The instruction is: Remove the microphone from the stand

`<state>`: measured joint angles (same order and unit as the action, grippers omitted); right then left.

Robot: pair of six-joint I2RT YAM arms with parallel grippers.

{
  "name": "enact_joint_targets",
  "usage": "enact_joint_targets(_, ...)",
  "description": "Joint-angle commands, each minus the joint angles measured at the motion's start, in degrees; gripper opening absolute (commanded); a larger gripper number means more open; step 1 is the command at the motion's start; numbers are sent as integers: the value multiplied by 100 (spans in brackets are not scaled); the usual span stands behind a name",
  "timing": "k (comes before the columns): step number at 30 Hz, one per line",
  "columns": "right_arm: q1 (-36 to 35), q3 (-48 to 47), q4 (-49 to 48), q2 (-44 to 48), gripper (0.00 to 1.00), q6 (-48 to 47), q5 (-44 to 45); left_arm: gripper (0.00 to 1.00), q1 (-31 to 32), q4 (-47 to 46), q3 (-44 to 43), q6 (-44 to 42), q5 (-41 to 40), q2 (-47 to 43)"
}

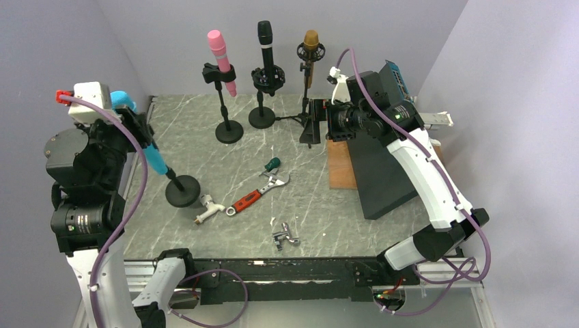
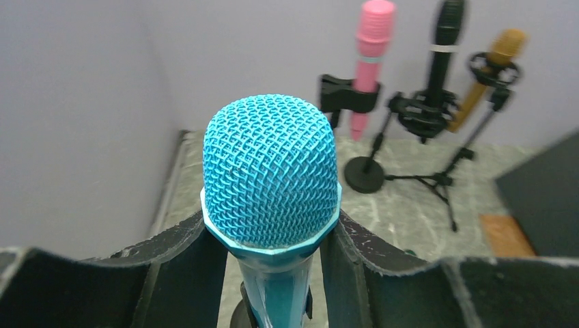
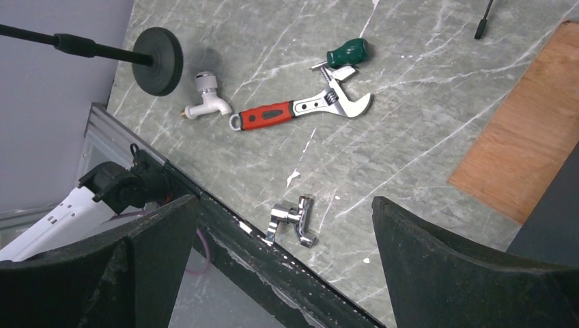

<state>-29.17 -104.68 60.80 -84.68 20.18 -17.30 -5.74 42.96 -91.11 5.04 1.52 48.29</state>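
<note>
Four microphones are at the desk (image 1: 341, 219). The blue microphone (image 2: 270, 178) is at the desk's 9 o'clock edge in the top view. It leans toward 10 o'clock, and its lower end meets the short rod of its stand (image 1: 182, 191), whose round base hangs tilted above the desk. The left jaws are clamped on it just under the mesh head, one finger (image 2: 184, 266) on each side of the collar.

At 12 o'clock, the pink microphone (image 1: 221, 58), black microphone (image 1: 265, 41) and gold microphone (image 1: 311, 44) sit in their own stands.

The right jaws hang at 1 o'clock, wide apart and holding nothing.

Near the desk's middle lie a red-handled wrench (image 1: 256, 195), a white tap (image 1: 207, 209) and a chrome fitting (image 1: 285, 236).
</note>
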Motion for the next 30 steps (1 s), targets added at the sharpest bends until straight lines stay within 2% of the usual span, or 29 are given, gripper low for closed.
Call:
enact_joint_targets(1, 21, 17, -262, 48, 100, 93, -122, 0, 224, -1012, -160, -69, 1622, 21)
enact_joint_targets(7, 25, 220, -538, 115, 100, -89, -628, 0, 766, -946, 50, -178, 2609, 85)
enact_joint_targets(12, -3, 593, -1221, 222, 100, -252, -1782, 0, 1228, -769, 269, -201, 3681, 169)
enact_joint_targets(15, -121, 676, -1502, 219, 100, -335, -2031, 0, 1411, -753, 426, -261, 3902, 123)
enact_joint_targets(20, -370, 734, -1722, 146, 100, -549, -2321, 0, 1594, -1206, 864, 179, 4494, 15)
enact_joint_targets(24, -589, 1045, -2314, 238, 100, -597, -2813, 0, 1770, -1593, 1450, 444, 4573, -179)
enact_joint_targets(30, -1035, 1608, -3393, 332, 100, -651, -3193, 0, 1800, -1717, 2106, 111, 4789, -557)
